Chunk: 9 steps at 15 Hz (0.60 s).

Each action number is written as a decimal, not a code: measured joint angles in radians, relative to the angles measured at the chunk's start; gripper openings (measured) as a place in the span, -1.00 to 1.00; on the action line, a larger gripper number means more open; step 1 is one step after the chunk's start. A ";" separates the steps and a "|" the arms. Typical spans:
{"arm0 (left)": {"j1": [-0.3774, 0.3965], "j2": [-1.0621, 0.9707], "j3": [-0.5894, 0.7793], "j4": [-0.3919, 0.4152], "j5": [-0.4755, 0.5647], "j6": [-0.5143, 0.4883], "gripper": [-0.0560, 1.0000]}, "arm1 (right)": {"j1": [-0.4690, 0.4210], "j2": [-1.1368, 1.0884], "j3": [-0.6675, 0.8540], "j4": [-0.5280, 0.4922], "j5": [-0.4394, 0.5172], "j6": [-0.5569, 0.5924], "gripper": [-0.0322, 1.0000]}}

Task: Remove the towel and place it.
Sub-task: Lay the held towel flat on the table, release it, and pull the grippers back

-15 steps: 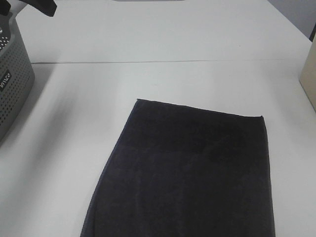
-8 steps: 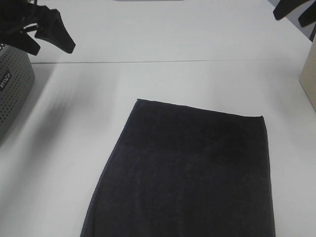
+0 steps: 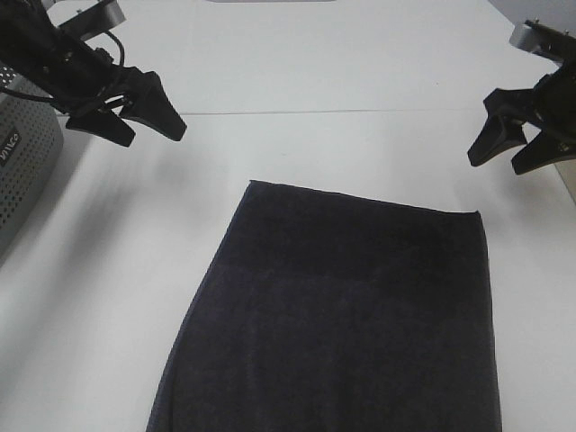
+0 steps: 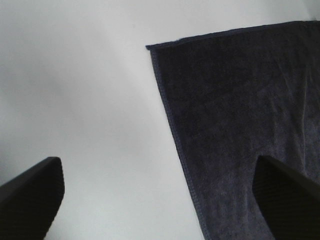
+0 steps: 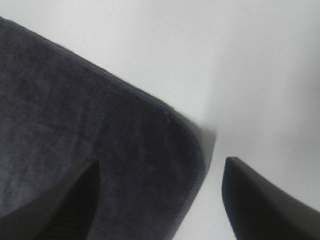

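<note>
The towel [image 3: 342,315], a large dark charcoal cloth, lies flat on the white table [image 3: 315,63] and runs off the near edge of the exterior high view. My left gripper [image 3: 155,135] hangs open above the table, up and to the left of the towel's far left corner [image 4: 148,47]. My right gripper [image 3: 495,164] is open too, hovering just beyond the far right corner [image 5: 197,145]. Neither touches the cloth. In the left wrist view the towel [image 4: 240,125] lies partly between the open gripper's [image 4: 160,200] fingers. The right wrist view has the towel [image 5: 75,140] under one finger [image 5: 65,205].
A grey perforated basket [image 3: 22,171] stands at the left edge, behind my left arm. A beige box [image 3: 565,139] sits at the right edge, close to my right arm. A seam [image 3: 315,112] crosses the table beyond the towel.
Both arms have swung down into view, the left from the top left and the right from the top right, toward the towel's far corners. The towel has not moved.
</note>
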 joint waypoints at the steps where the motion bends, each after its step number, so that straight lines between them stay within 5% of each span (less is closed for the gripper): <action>1: -0.016 0.028 -0.033 -0.006 0.003 0.021 0.92 | 0.014 0.000 0.035 -0.010 -0.063 -0.012 0.36; 4: -0.055 0.125 -0.123 -0.012 0.067 0.065 0.92 | 0.046 0.000 0.085 -0.023 -0.160 -0.014 0.36; 9: -0.062 0.228 -0.173 -0.011 0.088 0.095 0.92 | 0.048 0.092 0.087 -0.034 -0.169 -0.018 0.36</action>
